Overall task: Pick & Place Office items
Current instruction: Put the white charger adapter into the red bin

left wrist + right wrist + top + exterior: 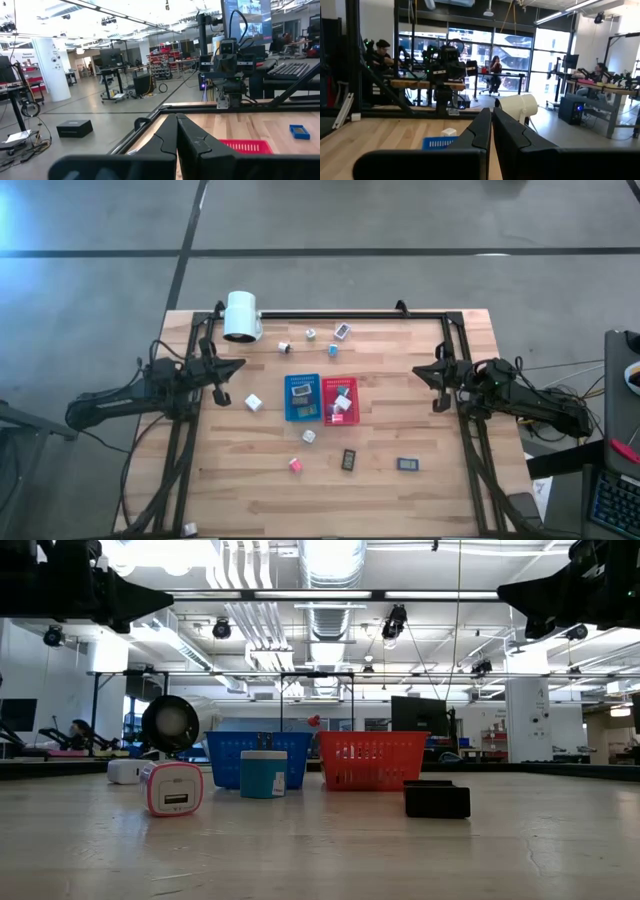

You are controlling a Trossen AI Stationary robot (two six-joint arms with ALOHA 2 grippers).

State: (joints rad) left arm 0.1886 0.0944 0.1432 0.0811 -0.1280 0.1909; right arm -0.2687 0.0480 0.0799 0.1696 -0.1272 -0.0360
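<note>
The office items (pixel 308 437) are partly sorted and mostly not; in the high view a few small pieces already lie in the two trays at the middle of the frame, about three flat ones in the blue tray (pixel 302 398) and two or three cubes in the red tray (pixel 340 401) just right of it; the rest are scattered on the wooden table (pixel 400 510). Above the trays a small group lies near the white cylinder (pixel 241 316); a white cube (pixel 253 402) sits left of the blue tray; below the trays are a pink cube (pixel 296 465), a dark flat piece (pixel 348 459) and a blue-edged flat piece (pixel 407 464). By my count about nine remain loose, so the job looks under half done. The left gripper (pixel 235 366) hangs at the left edge and the right gripper (pixel 420 371) at the right edge, both pinched together and carrying nothing, well away from every piece.
</note>
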